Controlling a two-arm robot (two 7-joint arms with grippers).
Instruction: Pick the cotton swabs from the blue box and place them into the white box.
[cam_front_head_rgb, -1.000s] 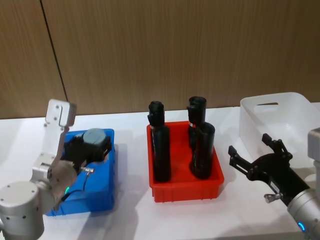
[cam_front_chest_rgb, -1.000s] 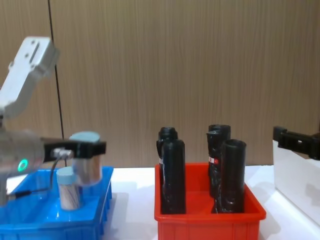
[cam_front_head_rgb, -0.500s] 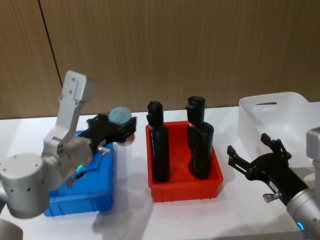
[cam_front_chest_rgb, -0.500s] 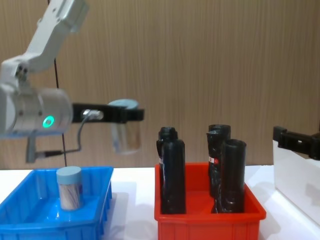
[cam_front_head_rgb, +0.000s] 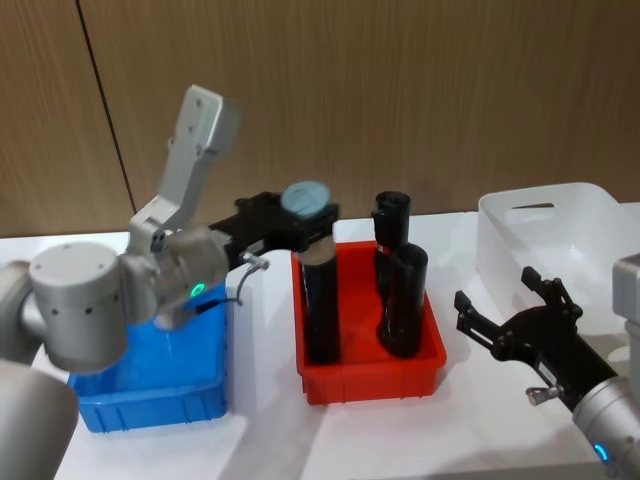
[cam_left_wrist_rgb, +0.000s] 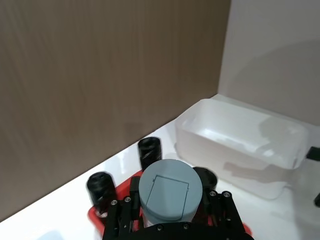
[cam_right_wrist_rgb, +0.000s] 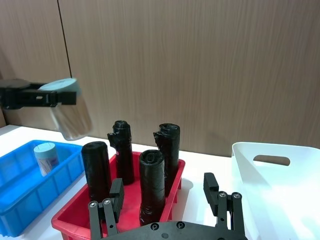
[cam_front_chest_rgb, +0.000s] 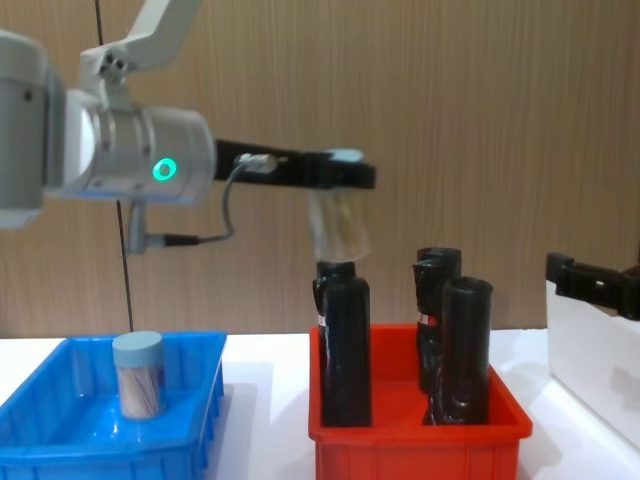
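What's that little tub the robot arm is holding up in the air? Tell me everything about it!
It is a small clear tub of cotton swabs with a pale blue round cap, tan inside. The left gripper holds it by the cap, jaws shut. It hangs slightly tilted in the air, just above a black cylinder in the red bin.

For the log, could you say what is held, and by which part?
Left gripper holds a cotton swab tub at its capped top; right gripper holds nothing.
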